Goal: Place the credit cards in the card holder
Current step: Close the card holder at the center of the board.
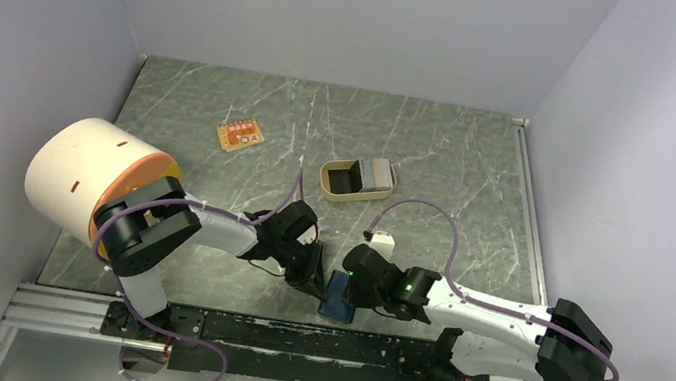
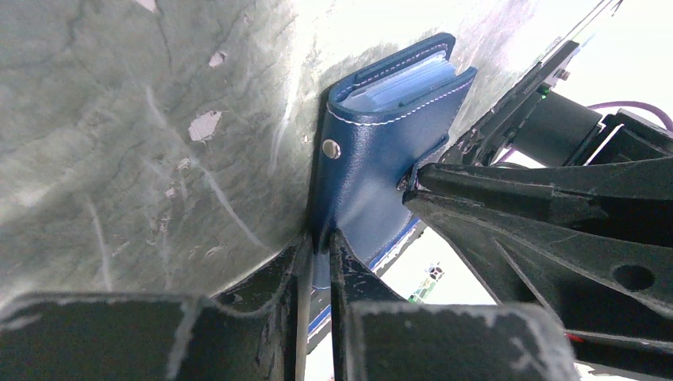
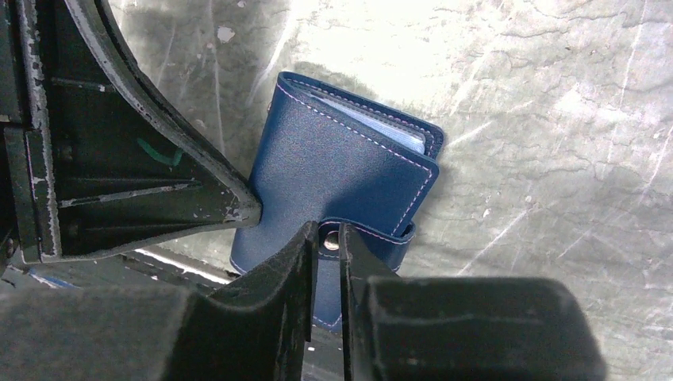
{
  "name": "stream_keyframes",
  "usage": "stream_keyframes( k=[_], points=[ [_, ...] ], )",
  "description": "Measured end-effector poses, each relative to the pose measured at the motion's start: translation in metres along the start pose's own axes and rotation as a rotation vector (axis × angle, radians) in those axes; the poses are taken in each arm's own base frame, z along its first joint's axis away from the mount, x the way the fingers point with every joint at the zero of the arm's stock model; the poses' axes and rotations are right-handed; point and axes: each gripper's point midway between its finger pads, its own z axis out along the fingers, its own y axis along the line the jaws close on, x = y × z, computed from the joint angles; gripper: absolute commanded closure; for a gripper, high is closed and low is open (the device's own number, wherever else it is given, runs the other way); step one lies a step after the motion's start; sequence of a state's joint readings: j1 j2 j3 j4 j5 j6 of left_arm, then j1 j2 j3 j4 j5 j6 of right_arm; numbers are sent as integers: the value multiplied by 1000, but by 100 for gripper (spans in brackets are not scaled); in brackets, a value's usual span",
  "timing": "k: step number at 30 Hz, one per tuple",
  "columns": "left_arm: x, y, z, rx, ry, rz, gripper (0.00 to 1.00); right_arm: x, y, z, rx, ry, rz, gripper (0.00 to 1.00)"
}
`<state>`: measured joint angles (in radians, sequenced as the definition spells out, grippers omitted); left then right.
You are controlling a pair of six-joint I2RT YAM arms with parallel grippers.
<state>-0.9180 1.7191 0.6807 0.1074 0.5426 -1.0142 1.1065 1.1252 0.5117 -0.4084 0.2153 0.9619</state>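
The holder (image 3: pixel 341 167), dark navy with white stitching, sat between the two pincers, folded almost flat, with pale blue inner leaves showing at the edge farthest from both sets of fingertips. The left pincer (image 2: pixel 319 242) was nearly closed, its jaws set narrowly on a thin blue edge of the holder that ran down between them. The right pincer (image 3: pixel 328 238) met it from the opposite side, its jaws also narrow. Between them lay the snap tab of the holder, the metal stud sitting right at the fingertips. In the left wrist view, one black finger of the right pincer touched the holder at the strap, just to the right of the left pincer's own tips. In the right wrist view, a finger of the left pincer pressed against the holder's edge, up and to the left. Whether the holder rested on the surface (image 1: pixel 439 165) or hung just above it could not be told. The cards (image 1: pixel 379 171), a grey stack, lay well beyond both pincers, in one end of a tan tray (image 1: pixel 358 197) whose other end held something dark. An orange board (image 1: pixel 239 135) lay farther out, past the left pincer. A white and orange cylinder (image 1: pixel 79 174) stood behind the left pincer, by that arm.
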Motion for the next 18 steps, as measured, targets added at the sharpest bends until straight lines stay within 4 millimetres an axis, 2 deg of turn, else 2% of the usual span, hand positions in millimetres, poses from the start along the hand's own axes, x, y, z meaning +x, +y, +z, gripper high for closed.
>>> stream_keyframes(
  k=[9,16,18],
  points=[
    [0,0,0,0,0,0,84,0,0,0,43,-13,-31,87],
    [0,0,0,-1,0,0,85,1,2,1,116,-15,-90,99],
    [0,0,0,-1,1,0,85,2,2,1,138,-15,-108,100]
  ],
)
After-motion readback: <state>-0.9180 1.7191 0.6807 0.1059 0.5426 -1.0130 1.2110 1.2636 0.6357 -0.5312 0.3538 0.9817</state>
